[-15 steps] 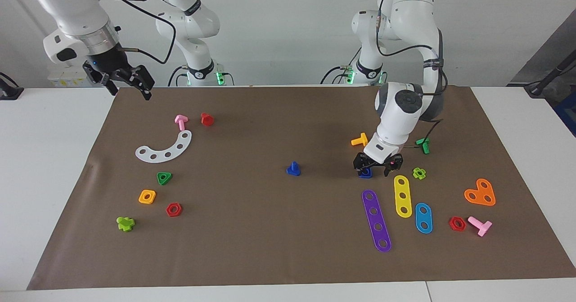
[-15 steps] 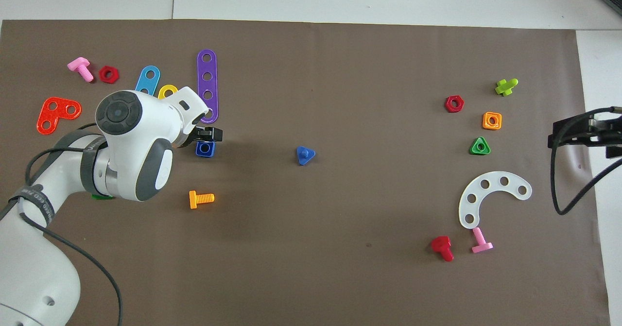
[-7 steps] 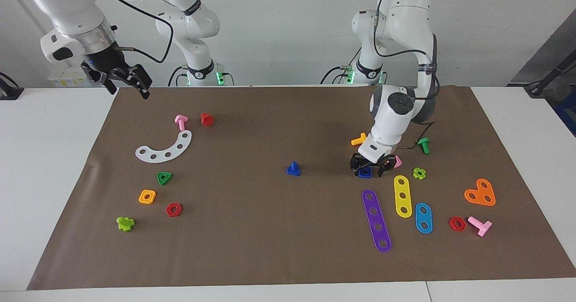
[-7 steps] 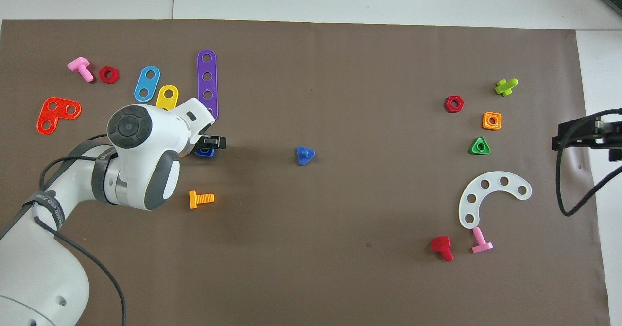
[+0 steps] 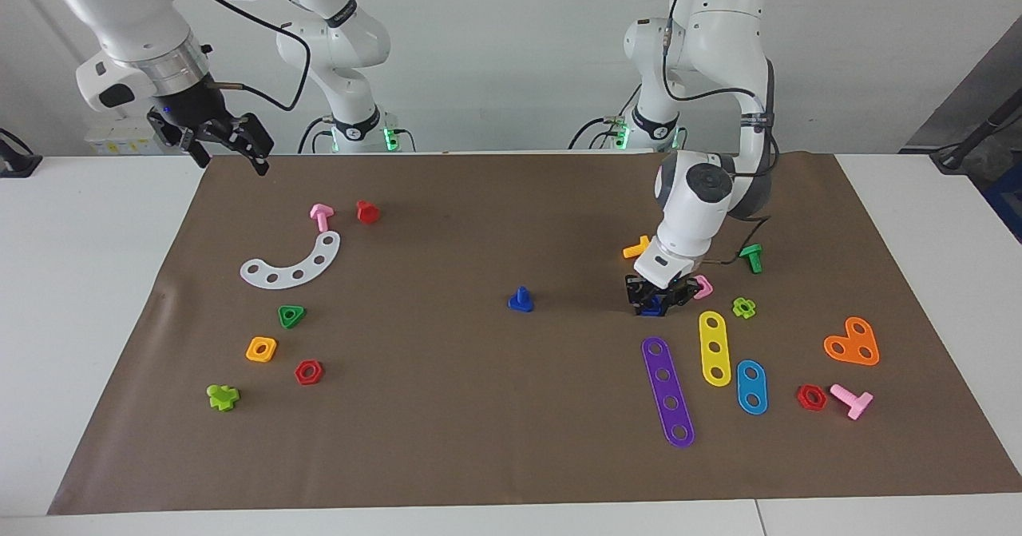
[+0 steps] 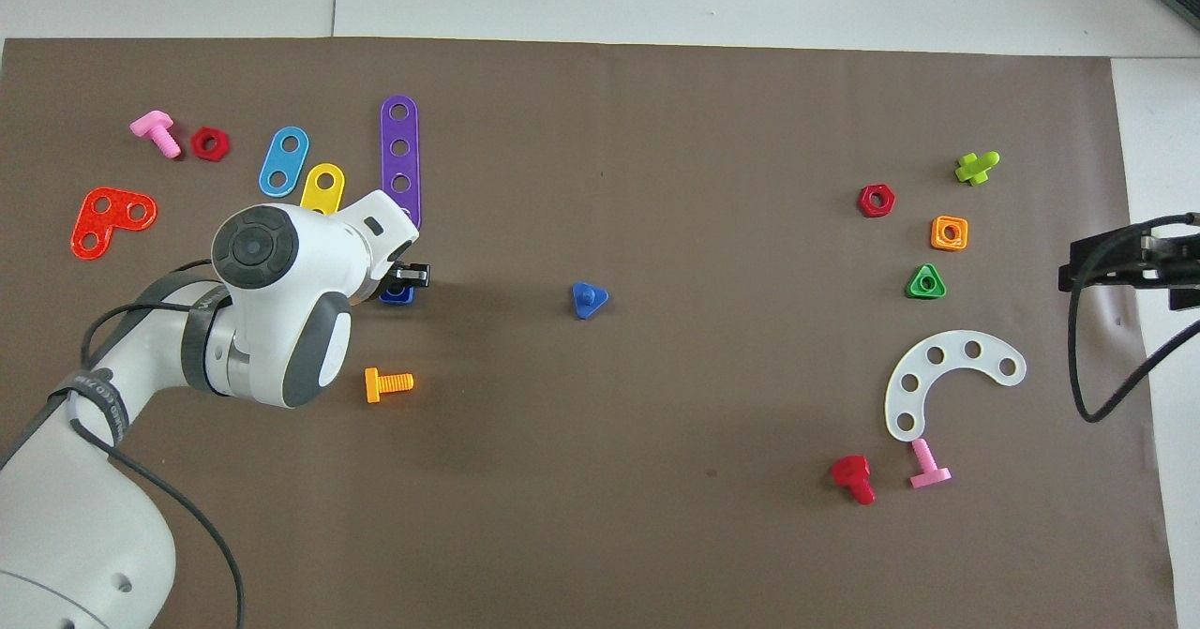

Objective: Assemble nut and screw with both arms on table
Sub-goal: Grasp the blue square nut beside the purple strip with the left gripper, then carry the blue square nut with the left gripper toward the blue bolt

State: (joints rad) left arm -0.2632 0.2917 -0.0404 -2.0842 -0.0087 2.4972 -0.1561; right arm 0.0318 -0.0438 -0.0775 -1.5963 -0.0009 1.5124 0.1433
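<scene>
The dark-blue square nut lies on the brown paper sheet toward the left arm's end of the table. It also shows in the overhead view. My left gripper is down on the sheet with its fingers closed in on the nut's sides; the overhead view shows it over the nut. The dark-blue screw stands on its triangular head, shaft up, near the sheet's middle. My right gripper is open and empty, raised over the sheet's edge at the right arm's end.
Around the nut lie an orange screw, a pink nut, a purple strip, a yellow strip and a lime piece. At the right arm's end lie a white curved strip, a green triangular nut and an orange nut.
My left gripper turned, settled around the blue nut and its fingers drew in on it. My right gripper stayed still in the air.
</scene>
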